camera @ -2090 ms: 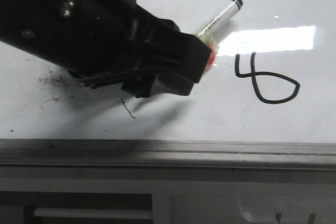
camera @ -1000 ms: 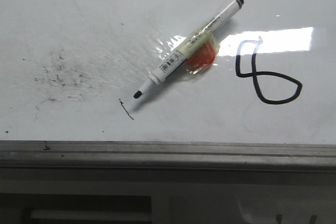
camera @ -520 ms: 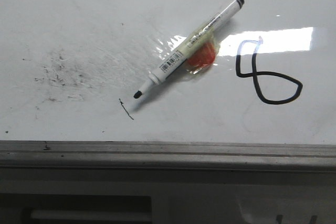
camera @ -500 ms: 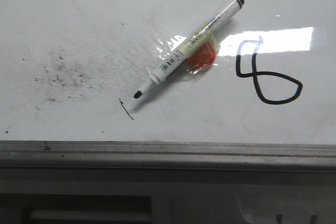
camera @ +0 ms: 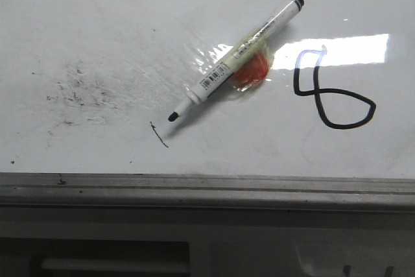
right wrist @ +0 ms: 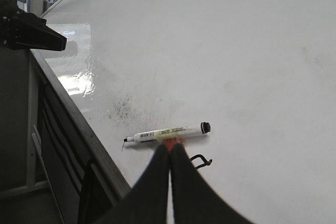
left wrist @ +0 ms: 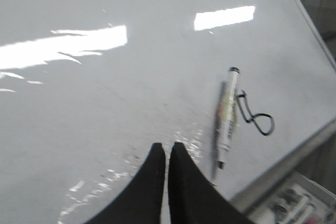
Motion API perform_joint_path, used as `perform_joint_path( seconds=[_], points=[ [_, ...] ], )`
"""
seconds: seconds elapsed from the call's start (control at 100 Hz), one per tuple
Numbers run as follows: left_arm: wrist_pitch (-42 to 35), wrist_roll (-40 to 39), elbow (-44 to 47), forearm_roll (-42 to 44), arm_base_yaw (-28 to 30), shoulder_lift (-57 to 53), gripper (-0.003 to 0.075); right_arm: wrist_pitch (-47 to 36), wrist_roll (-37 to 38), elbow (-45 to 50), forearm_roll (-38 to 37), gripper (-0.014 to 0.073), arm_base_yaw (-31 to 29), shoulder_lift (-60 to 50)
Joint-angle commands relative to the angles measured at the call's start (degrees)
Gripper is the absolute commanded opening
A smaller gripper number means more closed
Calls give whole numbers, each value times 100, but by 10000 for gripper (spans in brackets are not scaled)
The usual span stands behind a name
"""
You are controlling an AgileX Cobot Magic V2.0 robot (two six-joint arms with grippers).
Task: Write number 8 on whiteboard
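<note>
The 8 [camera: 332, 92] looks finished on the whiteboard [camera: 97, 17]; marker [camera: 237, 56] lies loose, both claws [left wrist: 167, 153] [right wrist: 170, 153] pinched together, empty.

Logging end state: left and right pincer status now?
Left pincer: shut, holding nothing.
Right pincer: shut, holding nothing; the marker lies on the whiteboard.

whiteboard [camera: 97, 24]: hand-drawn black 8 [camera: 332, 92], upper loop closed
marker [camera: 235, 56]: barcode label and barrel print, too small to read
</note>
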Motion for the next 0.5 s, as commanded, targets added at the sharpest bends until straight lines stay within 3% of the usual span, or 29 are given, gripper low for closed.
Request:
perform_joint_path(
  seconds=[0.0, 0.09, 0.24, 0.35, 0.49],
  points=[
    [138, -648, 22, 1162, 511, -100, -20, -427, 9, -155, -74, -64, -36, 91],
    [446, -1602, 270, 2221, 1304, -338, -20, -427, 9, -155, -74, -64, -36, 91],
    [1274, -4298, 721, 5360, 2758, -840, -20, -427, 9, -155, -74, -64, -36, 91],
    [1954, -5804, 973, 6429, 3867, -1184, -20, -427, 9, -155, -74, -64, -36, 91],
    [3115, -6665, 1027, 7363, 5105, -1498, -20, -427, 9, -155, -74, -64, -36, 91]
  ],
)
